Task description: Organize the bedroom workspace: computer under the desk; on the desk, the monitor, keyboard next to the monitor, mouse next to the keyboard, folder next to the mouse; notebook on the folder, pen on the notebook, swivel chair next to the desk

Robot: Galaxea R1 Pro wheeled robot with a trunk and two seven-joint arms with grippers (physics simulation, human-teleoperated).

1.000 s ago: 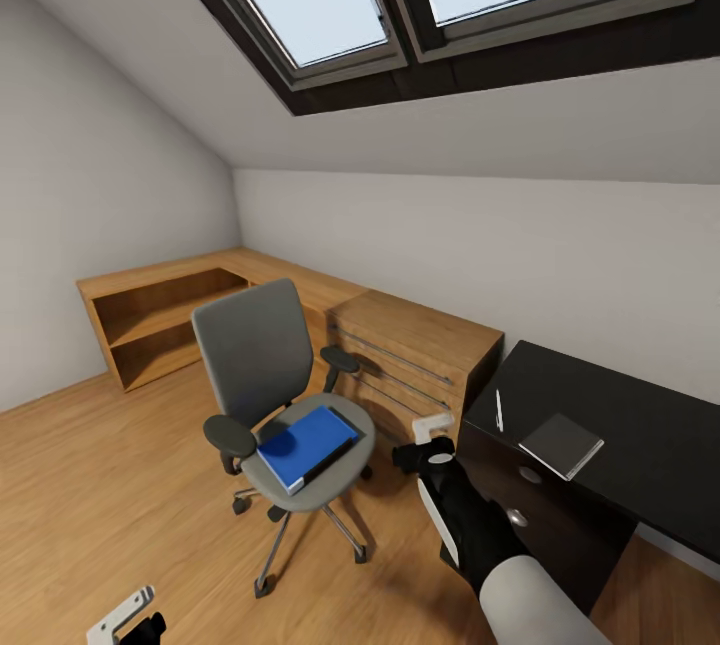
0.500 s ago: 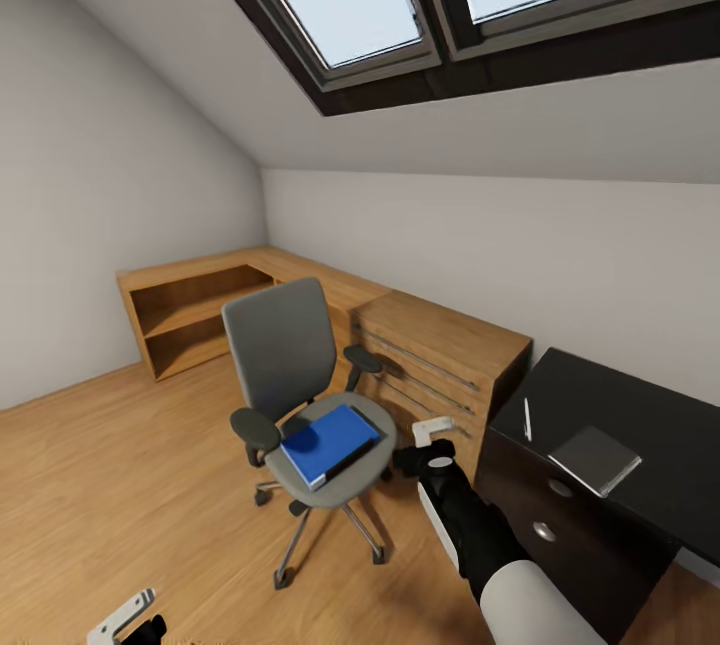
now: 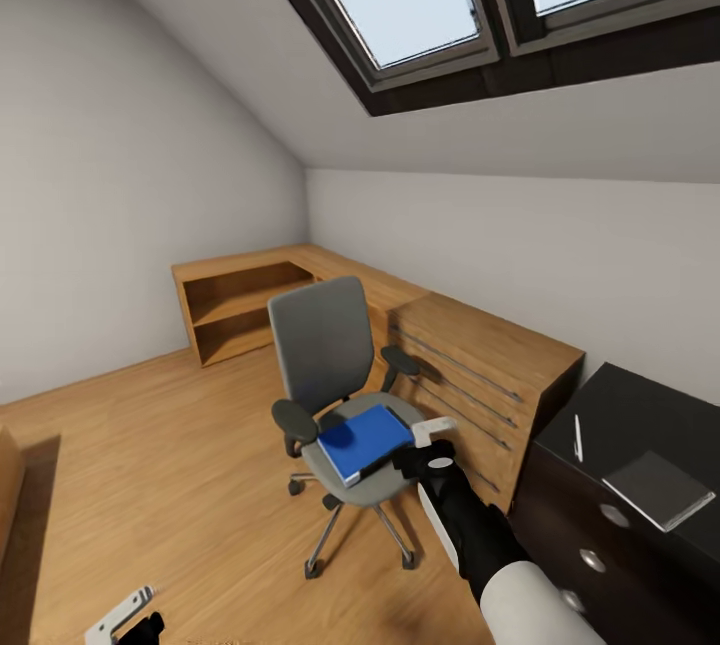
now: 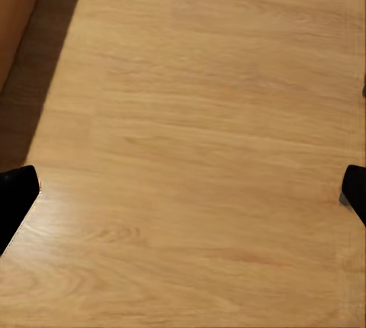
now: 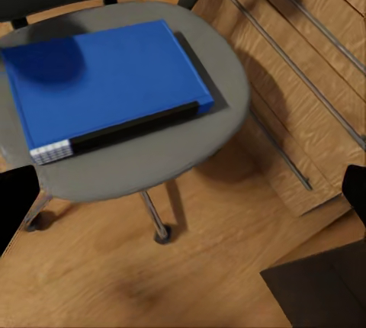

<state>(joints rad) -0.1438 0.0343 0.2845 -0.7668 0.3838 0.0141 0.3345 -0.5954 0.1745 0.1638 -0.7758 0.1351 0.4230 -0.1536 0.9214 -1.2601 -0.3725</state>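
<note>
Fingers on my right gripper (image 3: 432, 437) are spread wide and hold nothing; in the right wrist view both tips sit far apart at the edges. My left gripper (image 3: 120, 617) hangs low over the bare wood floor (image 4: 198, 137), fingers apart and empty too.

From my head camera, the blue folder (image 3: 365, 440) lies flat on the seat of the swivel chair (image 3: 335, 380), at about 9 o'clock from my right gripper and just beside it. The black desk (image 3: 640, 425) is off at 3 o'clock, with the pen (image 3: 578, 437) and the grey notebook (image 3: 658, 489) on top, a little apart.

I think my next job is to grab the folder. If I bump the chair, it may roll away on its wheels. If I pinch only the cover, the folder may flop open and slip.
</note>
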